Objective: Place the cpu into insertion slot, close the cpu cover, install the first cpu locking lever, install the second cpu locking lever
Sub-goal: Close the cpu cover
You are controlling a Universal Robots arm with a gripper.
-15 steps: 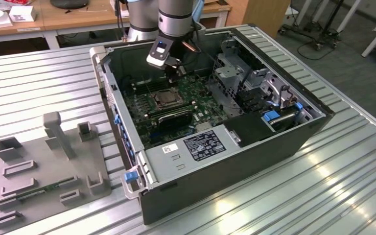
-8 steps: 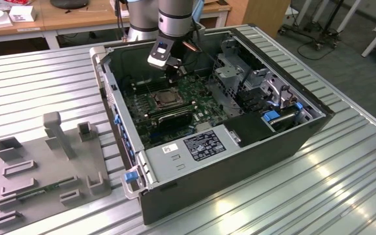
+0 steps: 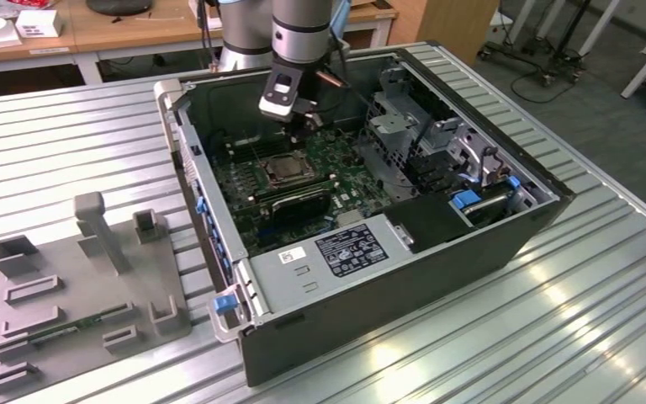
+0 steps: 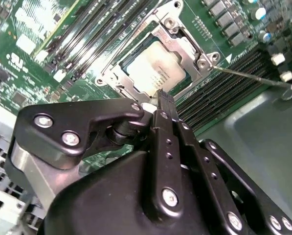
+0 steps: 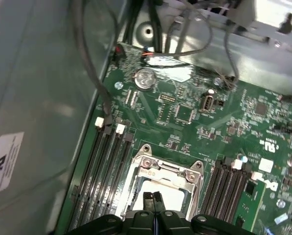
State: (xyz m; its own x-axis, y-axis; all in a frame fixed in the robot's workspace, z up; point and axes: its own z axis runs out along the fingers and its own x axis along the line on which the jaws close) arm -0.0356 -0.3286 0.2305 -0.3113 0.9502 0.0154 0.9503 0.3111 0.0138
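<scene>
gripper (image 4: 161, 97) tips together | at cpu cover (image 4: 185, 40) edge | cpu (image 4: 153, 68) in window | memory slots (image 4: 224, 78) flanking

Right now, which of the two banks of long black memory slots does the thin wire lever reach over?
The slot bank next to the grey metal case wall; the thin silvery wire lever stretches across it. The other bank borders green board.

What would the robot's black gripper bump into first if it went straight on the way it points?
Most likely the small square tan-silver cpu inside the thin silvery cpu cover. The shut gripper points right at it, though the gap is hard to judge.
</scene>
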